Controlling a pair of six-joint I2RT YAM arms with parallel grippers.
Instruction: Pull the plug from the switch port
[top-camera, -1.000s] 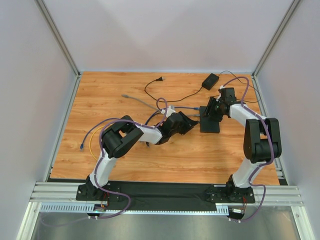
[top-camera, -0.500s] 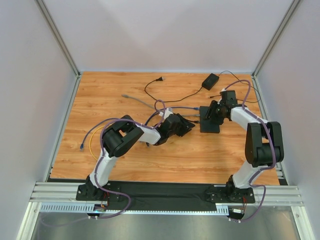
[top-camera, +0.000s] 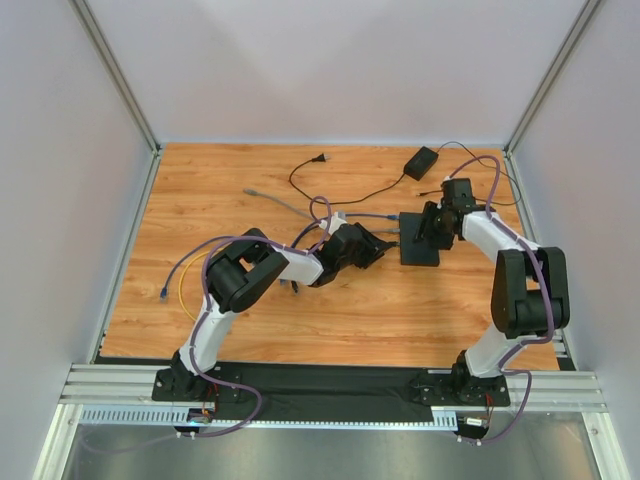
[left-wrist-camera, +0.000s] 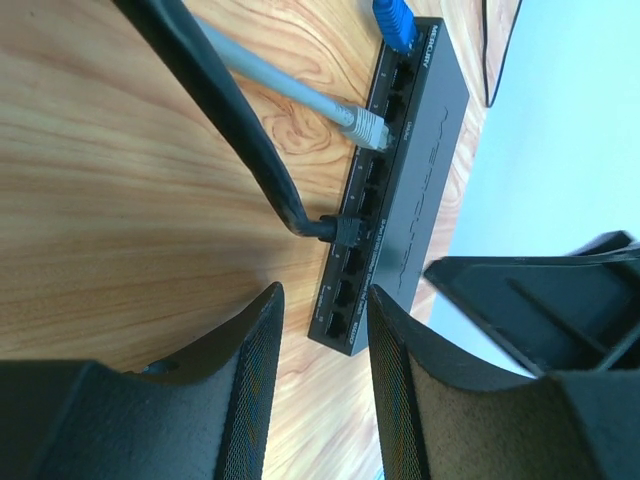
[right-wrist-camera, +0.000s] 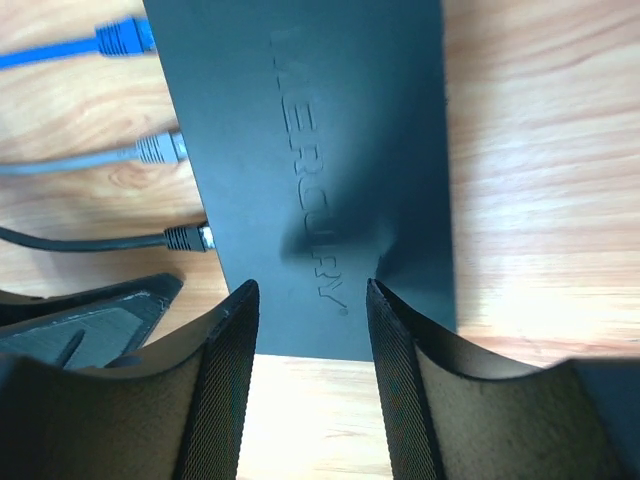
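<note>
1. Light brown wooden table (top-camera: 250, 300): the switch, a flat black rectangular box (top-camera: 420, 252), lies flat on it, right of centre and between the two arms' ends.
2. Switch, orientation: the long axis runs near to far. The port row (left-wrist-camera: 365, 190) is on the long left edge and faces the left gripper. The lettered top face is up (right-wrist-camera: 320, 150).
3. Right gripper (right-wrist-camera: 310, 288): it hangs over the switch's top. Its fingers are spread and pinch nothing. I cannot tell whether it touches the box.
4. Left gripper (left-wrist-camera: 322, 295): it is just left of the port edge and aims at it. Its fingers are apart with nothing between them. It is near the cables but grips none.
5. Plugs in the ports, far to near: blue plug (left-wrist-camera: 395, 25), grey plug (left-wrist-camera: 365, 125), black plug on a thick black cord (left-wrist-camera: 335, 228). All three sit fully in their ports.
6. Progress, as a judgement: this is the approach stage only, and no plug is out.
   - Left to do: close on one plug, brace the box and draw the plug out leftward.
   - The black plug is closest to the left gripper's line. Which plug is meant, I cannot tell.
</note>
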